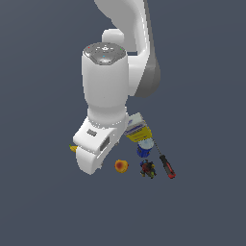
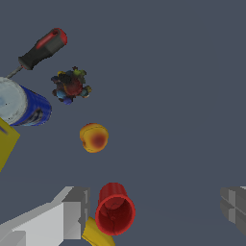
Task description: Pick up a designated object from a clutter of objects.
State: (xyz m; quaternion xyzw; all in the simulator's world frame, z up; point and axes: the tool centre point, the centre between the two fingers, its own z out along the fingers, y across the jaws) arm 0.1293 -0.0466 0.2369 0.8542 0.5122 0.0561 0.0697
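Seven small items make up the clutter, and all of them lie close together on the dark grey floor (image 1: 43, 206), which stretches bare on every side of the group. The designated orange-red fruit (image 2: 93, 137) sits alone in the middle of the wrist view, touching nothing; in the exterior view it lies just beside the white wrist housing (image 1: 93, 144), toward the exterior view's right. Open floor rings it all round. The dark multicoloured lump (image 2: 71, 86) is its nearest neighbour on one side and the red cup (image 2: 114, 209) on the other, both apart from it.

The gripper (image 2: 153, 209) hangs above the floor with its jaws spread wide: one grey fingertip (image 2: 76, 211) shows beside the red cup, the other (image 2: 234, 207) at the far edge of the wrist view, with nothing between them but the cup's side and bare floor. The fruit lies outside that gap. A yellow banana (image 2: 98, 234) pokes out from under the cup, touching it.

The blue can (image 2: 24, 106) stands upright, near the yellow-white Domino box (image 1: 137, 129), of which the wrist view shows only a corner. The red-handled screwdriver (image 1: 166, 164) lies at the cluster's edge on the exterior view's right, just past the lump.
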